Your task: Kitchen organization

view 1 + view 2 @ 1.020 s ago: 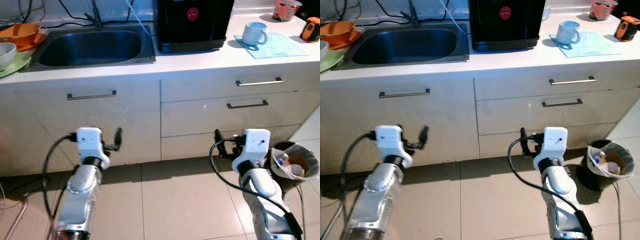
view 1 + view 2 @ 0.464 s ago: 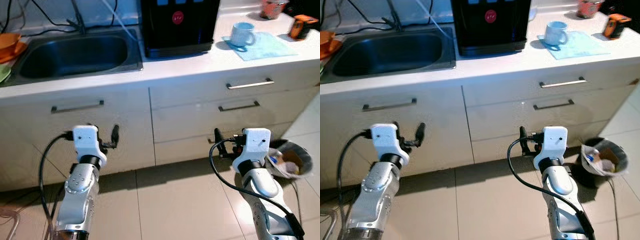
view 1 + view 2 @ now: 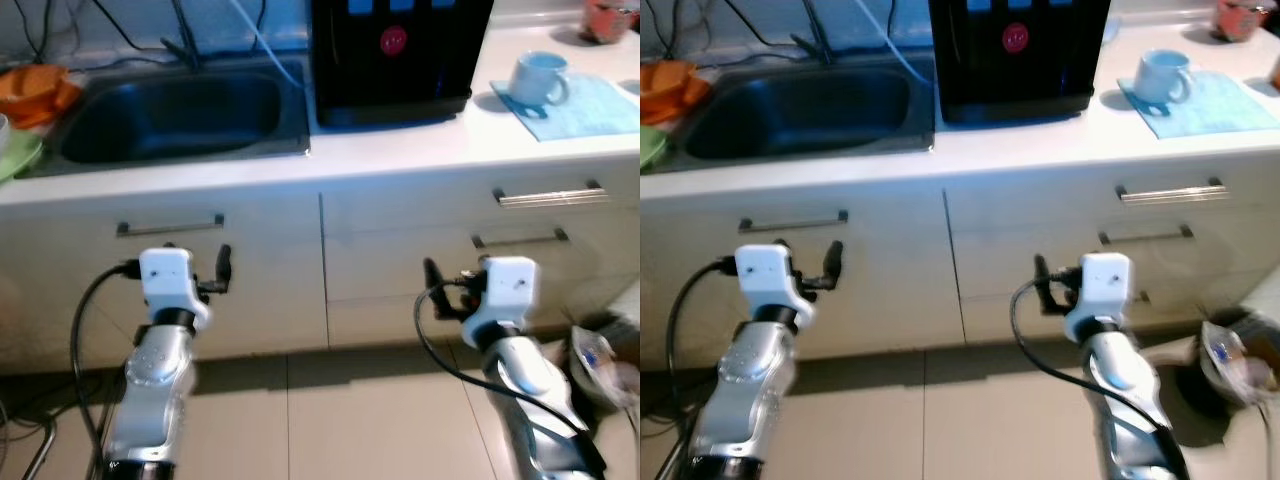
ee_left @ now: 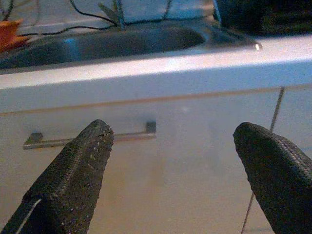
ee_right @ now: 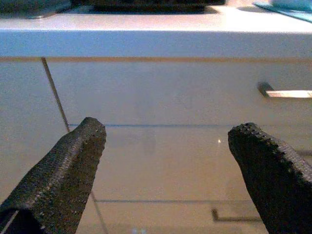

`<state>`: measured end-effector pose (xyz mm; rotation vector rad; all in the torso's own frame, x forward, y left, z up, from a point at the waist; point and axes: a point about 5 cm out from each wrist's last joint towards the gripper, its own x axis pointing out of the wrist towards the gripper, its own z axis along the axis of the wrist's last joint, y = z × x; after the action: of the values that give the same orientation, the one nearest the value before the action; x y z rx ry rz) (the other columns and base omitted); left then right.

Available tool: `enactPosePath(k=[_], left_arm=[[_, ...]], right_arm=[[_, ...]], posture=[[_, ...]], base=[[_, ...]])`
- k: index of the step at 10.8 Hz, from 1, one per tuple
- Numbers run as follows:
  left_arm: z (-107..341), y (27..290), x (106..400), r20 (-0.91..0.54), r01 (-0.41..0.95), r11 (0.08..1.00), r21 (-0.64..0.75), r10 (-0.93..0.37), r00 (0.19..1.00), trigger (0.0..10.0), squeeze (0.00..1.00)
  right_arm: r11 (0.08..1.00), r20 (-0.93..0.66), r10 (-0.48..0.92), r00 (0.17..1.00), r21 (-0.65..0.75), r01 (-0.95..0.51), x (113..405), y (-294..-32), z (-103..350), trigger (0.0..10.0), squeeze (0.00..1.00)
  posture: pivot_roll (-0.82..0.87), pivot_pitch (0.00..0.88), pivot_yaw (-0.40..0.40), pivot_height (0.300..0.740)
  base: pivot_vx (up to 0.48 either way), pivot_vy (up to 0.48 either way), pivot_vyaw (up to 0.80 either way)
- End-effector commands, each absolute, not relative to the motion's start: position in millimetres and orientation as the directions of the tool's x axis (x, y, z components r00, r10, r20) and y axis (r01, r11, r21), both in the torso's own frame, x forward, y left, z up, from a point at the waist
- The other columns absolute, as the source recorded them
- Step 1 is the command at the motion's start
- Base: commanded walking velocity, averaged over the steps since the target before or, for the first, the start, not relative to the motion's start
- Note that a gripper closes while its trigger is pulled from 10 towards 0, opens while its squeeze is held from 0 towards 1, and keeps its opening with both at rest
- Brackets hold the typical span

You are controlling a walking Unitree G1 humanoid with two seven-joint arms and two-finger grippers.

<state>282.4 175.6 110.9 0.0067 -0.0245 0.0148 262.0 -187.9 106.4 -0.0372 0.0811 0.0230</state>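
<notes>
Two silver arms end in white, boxy wrist blocks, the left gripper and right gripper each carrying long black textured fingers. Black cables loop beside both wrists.

A steel sink is sunk into the white bench, with a black appliance standing just beside it. Orange dishes sit on the sink's far side. Below the bench run pale cabinet fronts with metal bar handles. The floor is beige tile.
</notes>
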Motion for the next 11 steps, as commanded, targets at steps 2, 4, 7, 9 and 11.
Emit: enactPosePath(k=[2, 4, 7, 9, 11], left_arm=[[112.4, 190.7, 279.5, 0.027, -0.064, 0.997, 0.033, 0.063, 0.998, 10.0, 0.00], [111.3, 191.1, 279.3, 0.022, -0.071, 0.997, 0.033, 0.070, 0.997, 10.0, 0.00], [112.1, 190.0, 280.1, 0.031, -0.074, 0.997, 0.032, 0.073, 0.997, 10.0, 0.00], [112.8, 188.6, 282.1, 0.028, -0.082, 0.996, 0.016, 0.082, 0.996, 10.0, 0.00], [112.1, 188.9, 282.3, 0.021, -0.082, 0.997, 0.013, 0.081, 0.996, 10.0, 0.00]], right_arm=[[0.998, -0.047, 0.058, 0.997, -0.019, -0.059, 265.8, -175.8, 112.3, 10.0, 0.00], [0.998, -0.048, 0.058, 0.997, -0.019, -0.059, 265.6, -175.9, 112.1, 10.0, 0.00], [0.998, -0.048, 0.057, 0.997, -0.020, -0.058, 265.1, -175.8, 111.7, 10.0, 0.00], [0.998, -0.047, 0.057, 0.997, -0.016, -0.058, 265.3, -175.0, 111.6, 10.0, 0.00], [0.998, -0.046, 0.055, 0.997, -0.014, -0.056, 265.2, -174.2, 111.3, 10.0, 0.00]], posture=[[0.00, 0.042, 0.065, 0.740], [0.00, 0.043, 0.066, 0.740], [0.00, 0.045, 0.064, 0.740], [0.00, 0.044, 0.067, 0.740], [0.00, 0.045, 0.068, 0.740]], base=[[0.428, 0.000, 0.00], [0.407, 0.251, 0.00], [0.087, 0.081, 0.00], [0.000, 0.000, 0.00], [0.000, 0.388, 0.00]])
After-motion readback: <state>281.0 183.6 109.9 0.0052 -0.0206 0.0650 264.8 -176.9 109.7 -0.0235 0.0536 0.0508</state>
